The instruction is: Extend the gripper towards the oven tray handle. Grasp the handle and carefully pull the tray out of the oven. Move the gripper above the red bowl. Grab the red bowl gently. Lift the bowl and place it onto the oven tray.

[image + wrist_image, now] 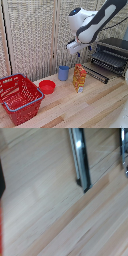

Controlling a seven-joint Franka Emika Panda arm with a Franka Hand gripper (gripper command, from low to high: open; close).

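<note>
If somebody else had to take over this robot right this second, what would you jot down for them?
Gripper: in the air near the oven, holding nothing; fingers open.
Oven: door down, tray showing in the opening; too blurry to tell if it has been pulled out.
Red bowl: on the wooden table, between the red basket and blue cup, untouched.
Left: bowl not yet lifted onto the tray.

Wooden table [100, 107], red basket [20, 97], red bowl [47, 86], blue cup [63, 73], carton [79, 78], oven [112, 55]
</note>
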